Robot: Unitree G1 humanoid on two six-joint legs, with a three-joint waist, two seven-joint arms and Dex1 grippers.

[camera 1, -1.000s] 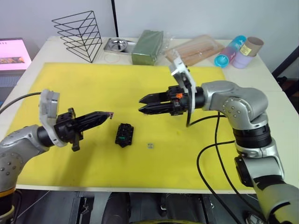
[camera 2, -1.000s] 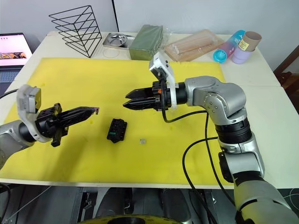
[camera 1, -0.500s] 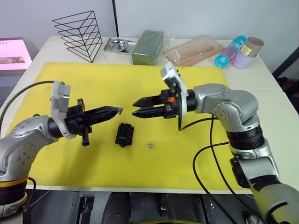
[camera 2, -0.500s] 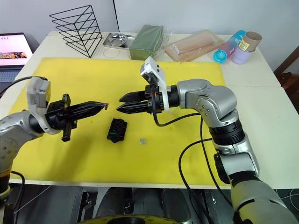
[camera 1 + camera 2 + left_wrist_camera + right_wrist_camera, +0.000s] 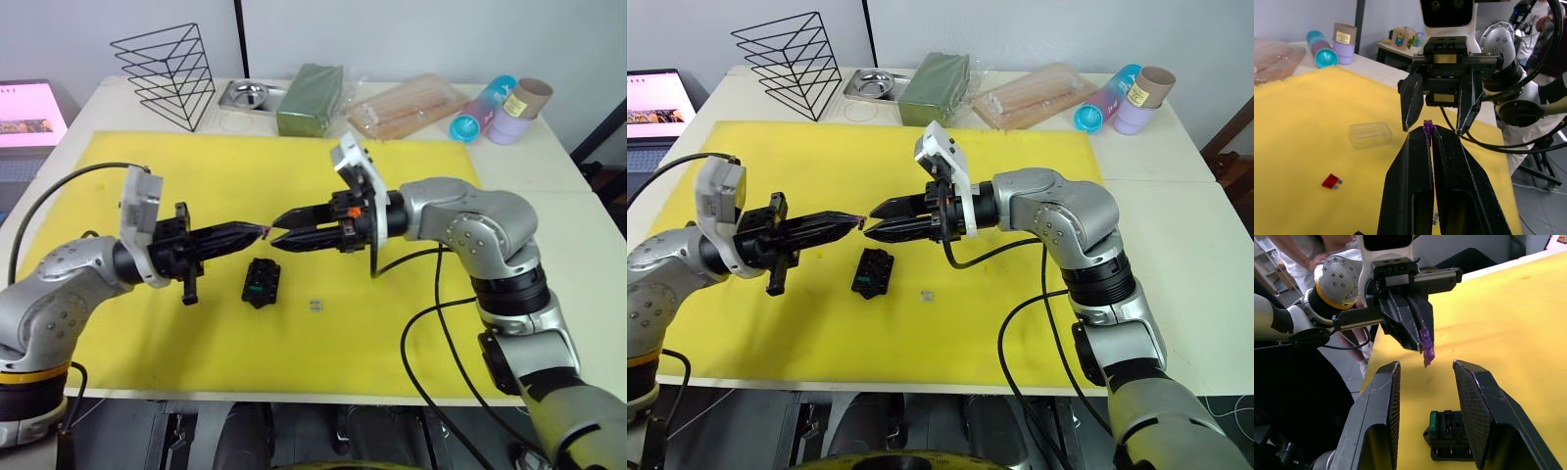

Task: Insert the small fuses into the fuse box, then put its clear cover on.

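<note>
Left wrist view: left claw point(image 5: 1429, 128) pinches tiny purple blade fuse point(image 5: 1427, 127).
Right claw point(image 5: 279, 226): part open, facing it.

Four small fuses: one purple fuse point(image 5: 1425, 345) pinched at the tips of the left end effector point(image 5: 257, 231), one green fuse point(image 5: 1433, 419), one red fuse point(image 5: 1331, 181), one pale grey fuse point(image 5: 315, 305). One fuse box point(image 5: 261, 283) sits below both tips. One clear cover point(image 5: 1370, 134). Two end effectors, counting the right end effector point(image 5: 282, 226).

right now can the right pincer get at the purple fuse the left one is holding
Probably yes: the right pincer is open and faces the purple fuse, which sticks out of the shut left pincer; nothing lies between them.
</note>
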